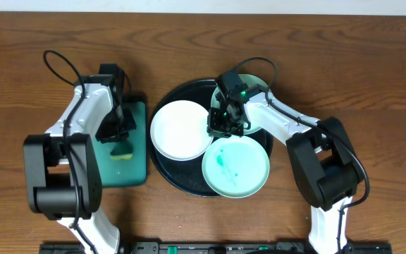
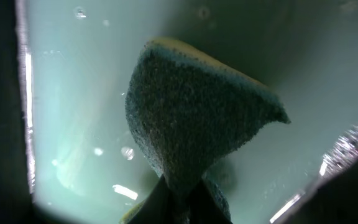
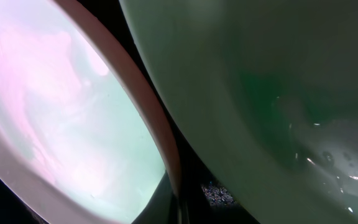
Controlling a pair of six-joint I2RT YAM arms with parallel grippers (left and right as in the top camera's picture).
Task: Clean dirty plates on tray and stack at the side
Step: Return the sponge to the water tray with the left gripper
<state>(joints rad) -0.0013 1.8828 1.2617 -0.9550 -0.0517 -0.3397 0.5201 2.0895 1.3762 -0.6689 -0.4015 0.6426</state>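
Observation:
The round black tray (image 1: 166,166) holds three plates. The white plate (image 1: 178,130) lies at its left and looks clean. A mint plate (image 1: 236,167) with teal smears lies at the front right. A second mint plate (image 1: 256,88) at the back right is mostly hidden by my right arm. My right gripper (image 1: 217,128) is at the white plate's right edge. In the right wrist view the white plate's rim (image 3: 148,124) runs down between the fingertips (image 3: 179,205), with a mint plate (image 3: 260,93) close on the right. My left gripper (image 1: 120,137) is shut on the sponge (image 2: 197,118).
The sponge (image 1: 124,152) and my left gripper are over the rectangular dark green tray (image 1: 136,169), left of the black tray. In the left wrist view the green tray's wet floor (image 2: 73,93) is just under the sponge. Bare wooden table surrounds both trays.

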